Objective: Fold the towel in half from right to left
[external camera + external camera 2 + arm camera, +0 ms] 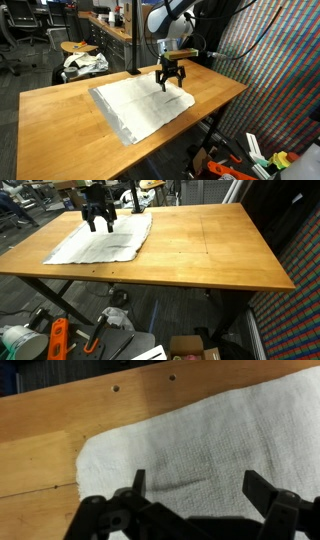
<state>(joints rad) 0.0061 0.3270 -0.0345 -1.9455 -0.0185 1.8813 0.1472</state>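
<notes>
Here, the gripper (171, 87) is seen with jaws apart, empty, just above the towel (135, 108), laid flat at frame centre on the counter (55, 105). Doubling cannot be told; if unfolded, an edge pinch is needed next.

Under the black jaws the towel (140, 103) is plain white to pale grey, with a greyer band along the edge away from the jaws. In the wrist view its weave shows as a fine off-white nap. The surface (60, 120) around the jaws is honey-brown wood with darker plank seams, and two dark holes (116, 388) dot it. Above the jaws the arm (170, 20) is white. Well beyond them a fabric bundle (85, 65) is white with dark patches.
</notes>
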